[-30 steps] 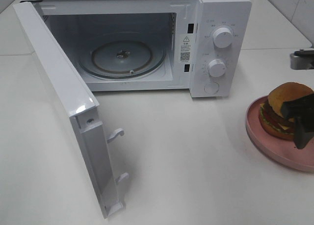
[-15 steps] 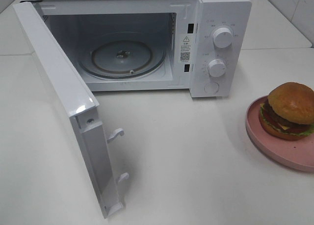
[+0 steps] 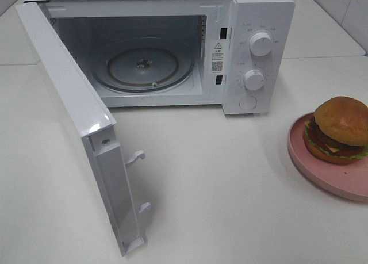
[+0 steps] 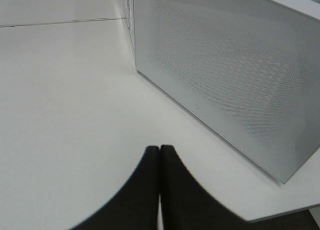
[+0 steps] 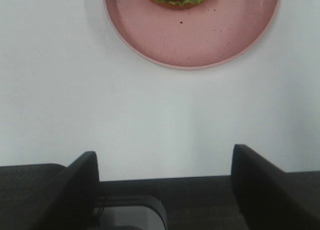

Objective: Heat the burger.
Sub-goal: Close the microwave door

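the burger (image 3: 339,130) sits on a pink plate (image 3: 322,175) at the right edge of the white bench (image 3: 230,189), well apart from the white microwave (image 3: 253,51). the microwave's door (image 3: 75,120) stands swung wide open toward the left, and the glass turntable (image 3: 144,69) lies bare inside the cavity. two round knobs (image 3: 260,44) are stacked on the control panel. in the right wrist view the right gripper (image 5: 165,165) has its jaws spread wide with nothing between them, over bare bench just short of the plate, where only the burger's near edge shows. in the left wrist view the left gripper (image 4: 159,160) has its jaws pressed together, empty, near the door's perforated outer face.
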`<state>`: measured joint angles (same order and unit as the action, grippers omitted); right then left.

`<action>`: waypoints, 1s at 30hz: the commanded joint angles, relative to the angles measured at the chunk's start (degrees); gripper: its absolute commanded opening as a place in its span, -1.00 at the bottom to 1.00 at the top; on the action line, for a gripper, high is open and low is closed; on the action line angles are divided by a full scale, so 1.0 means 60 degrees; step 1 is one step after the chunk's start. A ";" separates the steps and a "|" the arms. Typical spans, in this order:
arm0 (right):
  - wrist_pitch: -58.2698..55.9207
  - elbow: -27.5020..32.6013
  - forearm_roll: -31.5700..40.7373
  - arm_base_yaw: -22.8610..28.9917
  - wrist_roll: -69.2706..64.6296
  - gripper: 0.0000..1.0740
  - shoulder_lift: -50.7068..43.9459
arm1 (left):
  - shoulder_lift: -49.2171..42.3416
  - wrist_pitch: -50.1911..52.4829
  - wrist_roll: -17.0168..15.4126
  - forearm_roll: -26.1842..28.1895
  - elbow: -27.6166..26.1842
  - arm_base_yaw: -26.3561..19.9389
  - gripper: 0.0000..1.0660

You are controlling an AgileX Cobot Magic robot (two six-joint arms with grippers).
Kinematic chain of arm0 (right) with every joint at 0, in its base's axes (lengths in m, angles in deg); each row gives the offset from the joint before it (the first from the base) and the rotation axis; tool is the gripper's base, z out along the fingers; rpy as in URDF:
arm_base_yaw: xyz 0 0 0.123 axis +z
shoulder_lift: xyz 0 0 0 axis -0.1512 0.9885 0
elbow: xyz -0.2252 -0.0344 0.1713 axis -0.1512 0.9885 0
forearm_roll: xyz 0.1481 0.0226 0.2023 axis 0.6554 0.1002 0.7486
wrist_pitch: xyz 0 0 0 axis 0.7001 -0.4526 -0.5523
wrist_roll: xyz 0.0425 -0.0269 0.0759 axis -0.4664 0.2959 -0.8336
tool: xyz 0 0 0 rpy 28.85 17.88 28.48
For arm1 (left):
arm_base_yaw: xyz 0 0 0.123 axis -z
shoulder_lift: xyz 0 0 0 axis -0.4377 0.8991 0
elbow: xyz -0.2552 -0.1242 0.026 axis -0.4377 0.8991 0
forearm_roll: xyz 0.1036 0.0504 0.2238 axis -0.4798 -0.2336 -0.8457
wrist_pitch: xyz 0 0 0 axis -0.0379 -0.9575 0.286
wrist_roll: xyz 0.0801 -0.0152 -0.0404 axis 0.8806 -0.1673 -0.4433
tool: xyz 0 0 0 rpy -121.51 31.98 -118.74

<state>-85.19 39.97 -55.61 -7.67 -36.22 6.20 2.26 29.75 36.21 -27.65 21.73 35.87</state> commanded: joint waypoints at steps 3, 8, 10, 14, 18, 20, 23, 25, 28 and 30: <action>0.0372 0.0583 0.0086 -0.0038 0.0477 0.33 -0.1843 | -0.0067 0.0076 0.0000 -0.0010 0.0019 0.0010 -1.00; 0.0306 0.0611 -0.0010 -0.0038 0.0592 0.33 -0.3323 | -0.0067 0.0076 0.0000 -0.0010 0.0019 0.0010 -1.00; 0.0306 0.0611 -0.0010 -0.0038 0.0592 0.33 -0.3839 | -0.0067 0.0076 0.0000 -0.0010 0.0019 0.0010 -1.00; 0.0306 0.0611 0.0000 -0.0038 0.0306 0.33 -0.4660 | -0.0067 0.0076 0.0000 -0.0010 0.0019 0.0010 -1.00; 0.0315 0.0630 0.0000 -0.0038 0.0057 0.33 -0.5424 | -0.0067 0.0076 0.0000 -0.0010 0.0019 0.0010 -1.00; 0.0315 0.0630 0.0000 -0.0038 0.0057 0.33 -0.5854 | -0.0067 0.0076 0.0000 -0.0010 0.0019 0.0010 -1.00; 0.0315 0.0630 0.0000 -0.0038 0.0067 0.33 -0.6026 | -0.0067 0.0076 0.0000 -0.0010 0.0019 0.0010 -1.00; 0.0306 0.0630 0.0019 -0.0038 0.0115 0.30 -0.6188 | -0.0076 0.0076 0.0010 -0.0010 0.0019 0.0010 -1.00; 0.0306 0.0630 0.0029 -0.0038 0.0124 0.25 -0.6188 | -0.0076 0.0076 -0.0010 -0.0010 0.0019 0.0010 -1.00; 0.0306 0.0630 0.0029 -0.0038 0.0124 0.22 -0.6188 | -0.0076 0.0076 0.0010 -0.0010 0.0019 0.0010 -1.00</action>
<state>-83.99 43.75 -55.61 -7.67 -35.53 -29.44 2.26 29.75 36.21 -27.65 21.73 35.87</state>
